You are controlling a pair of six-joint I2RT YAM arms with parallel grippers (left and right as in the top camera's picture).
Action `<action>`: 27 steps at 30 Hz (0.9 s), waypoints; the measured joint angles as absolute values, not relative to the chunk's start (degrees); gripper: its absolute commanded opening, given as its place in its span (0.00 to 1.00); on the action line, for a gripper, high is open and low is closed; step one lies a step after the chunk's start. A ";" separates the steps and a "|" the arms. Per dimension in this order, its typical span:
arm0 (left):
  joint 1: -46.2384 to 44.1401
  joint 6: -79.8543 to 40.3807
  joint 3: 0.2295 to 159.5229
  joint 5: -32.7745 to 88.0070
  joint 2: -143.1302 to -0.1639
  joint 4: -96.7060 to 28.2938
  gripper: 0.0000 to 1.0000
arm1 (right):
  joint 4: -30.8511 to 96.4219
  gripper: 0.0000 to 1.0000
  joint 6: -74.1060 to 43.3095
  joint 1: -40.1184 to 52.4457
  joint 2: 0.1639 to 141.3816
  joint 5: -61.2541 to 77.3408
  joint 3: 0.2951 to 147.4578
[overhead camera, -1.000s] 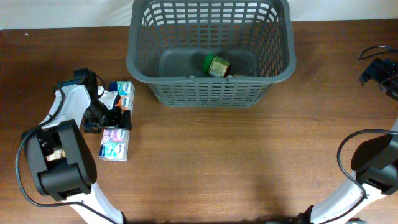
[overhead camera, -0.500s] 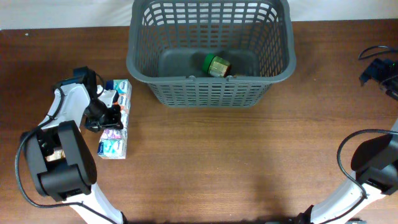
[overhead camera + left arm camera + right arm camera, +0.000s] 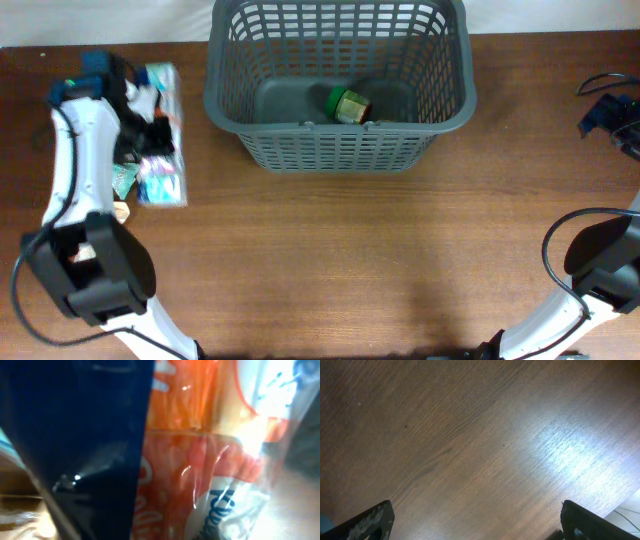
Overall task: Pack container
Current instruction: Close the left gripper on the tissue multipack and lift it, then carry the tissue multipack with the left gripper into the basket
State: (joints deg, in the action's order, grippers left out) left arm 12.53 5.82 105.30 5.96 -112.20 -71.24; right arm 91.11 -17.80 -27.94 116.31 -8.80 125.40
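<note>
Where the container sits at the table's far edge, jar inside, the left gripper clamps a wrapped pack near its left rim; well right, the right gripper hangs wide open over wood.

Toward the left end of a brown wood-grain table is a clear-plastic-wrapped multipack of tissue packets (seen close up, its glossy wrap shows orange, white and dark blue print). A round green-and-gold jar lies on its side well to the right. A thin black cable curls near the far right edge.
</note>
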 measured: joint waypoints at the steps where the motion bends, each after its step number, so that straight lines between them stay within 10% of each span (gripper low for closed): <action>1: 12.53 5.26 108.25 5.98 -111.24 -71.61 0.02 | 91.11 0.99 -17.80 -27.94 116.31 -8.80 125.38; 27: -16.71 -0.10 134.87 8.32 -90.56 -55.37 0.02 | 91.09 0.99 -17.76 -27.94 116.31 -8.80 125.38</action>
State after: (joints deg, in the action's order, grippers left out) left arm -16.71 -0.10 134.87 8.32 -90.56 -55.37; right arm 91.09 -17.76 -27.94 116.31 -8.80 125.38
